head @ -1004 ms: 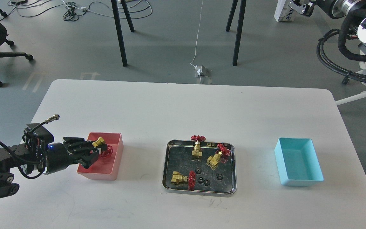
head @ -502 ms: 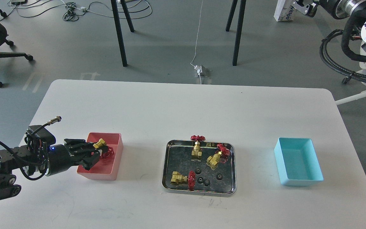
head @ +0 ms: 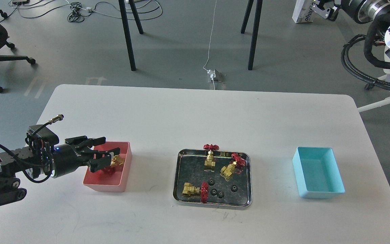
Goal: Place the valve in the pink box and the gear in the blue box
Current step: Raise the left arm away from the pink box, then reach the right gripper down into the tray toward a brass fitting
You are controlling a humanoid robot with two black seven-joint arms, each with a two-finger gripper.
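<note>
Left tool (head: 104,151), black fingers apart, over brass red-wheeled valve (head: 116,161) in sloped pink box (head: 124,176)

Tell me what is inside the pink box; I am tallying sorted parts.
The salmon-pink plastic box holds one brass valve with a red handwheel. The open left tool hangs over it, covering part of the valve and the box floor, so anything beneath is unseen.

**White desk, three containers in a row**

So the desk (head: 195,112) is a plain white top with rounded corners. Sitting straight on it: the pink box (head: 124,173) near the left side, a shiny steel tray (head: 212,202) around the middle, and the blue box (head: 320,194) off to the right. All three are well apart, roughly lined up along the near half.
</note>
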